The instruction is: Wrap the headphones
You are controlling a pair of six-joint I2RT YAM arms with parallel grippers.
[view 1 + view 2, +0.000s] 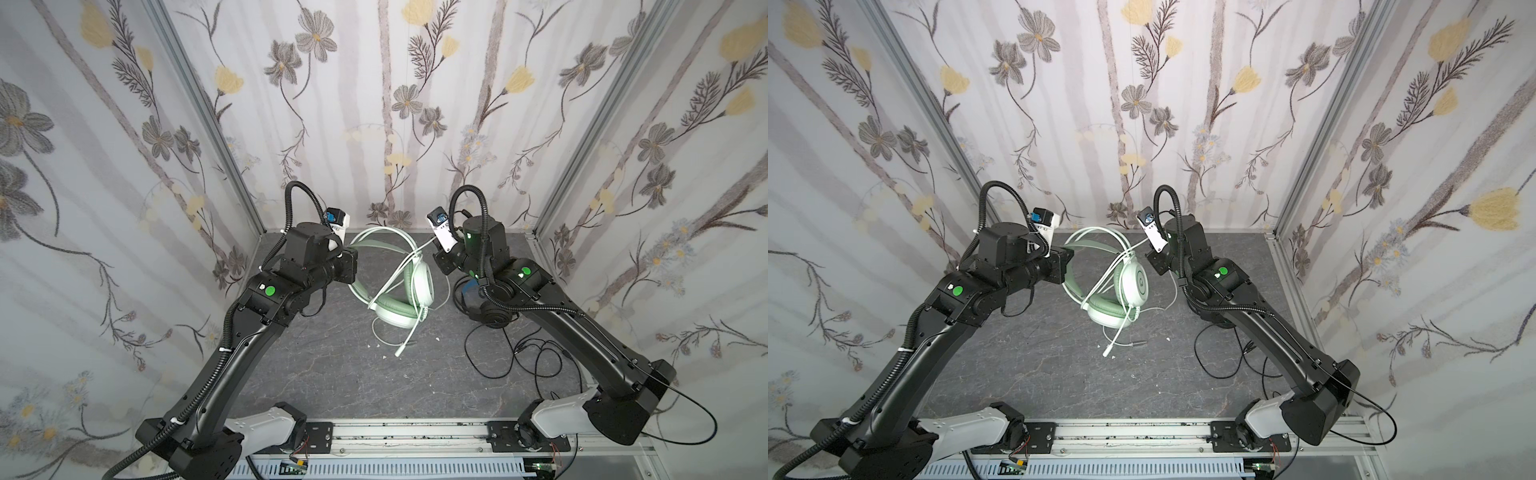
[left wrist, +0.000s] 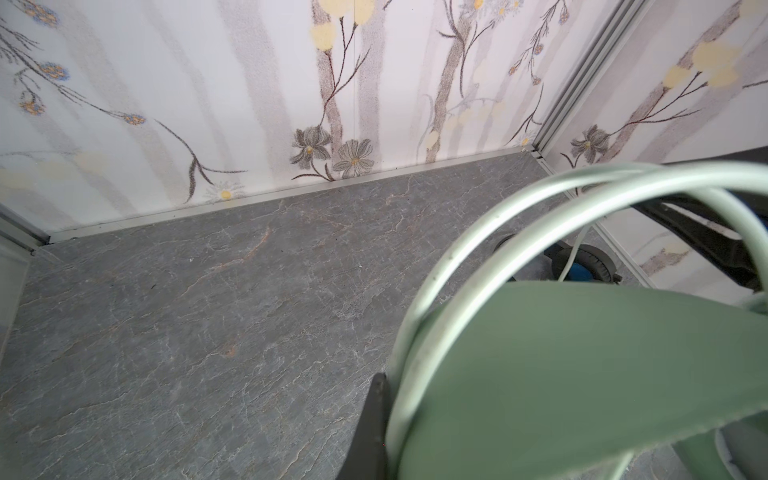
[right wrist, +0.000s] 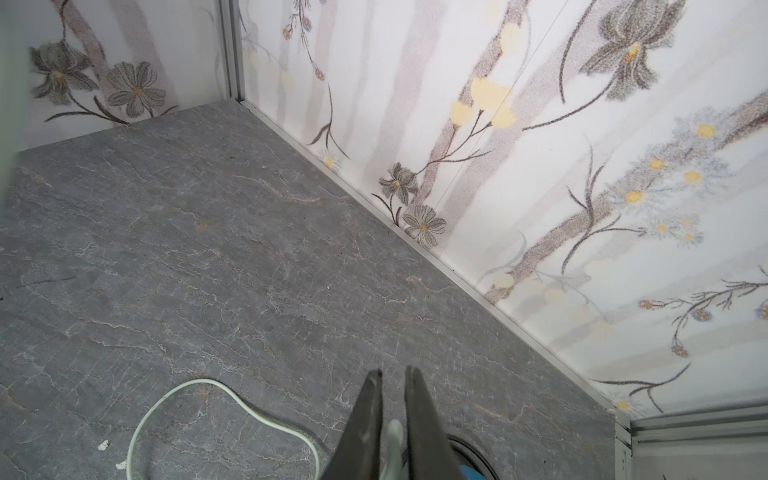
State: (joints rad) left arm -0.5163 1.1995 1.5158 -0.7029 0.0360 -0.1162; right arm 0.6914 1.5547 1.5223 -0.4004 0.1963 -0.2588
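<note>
Both top views look steeply down from high above the near edge onto the whole table (image 1: 332,374), nearly identical. Both wrist views sit well above it, sharing the far right corner (image 2: 536,151).

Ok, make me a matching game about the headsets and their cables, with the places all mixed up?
1 mint headset
2 black headset
3 white cable
4 black cable

A under the right arm
B loose loops, right side of the table
C middle of the table
D draped across the mint headset

Pairs: 1-C, 2-A, 3-D, 4-B
</note>
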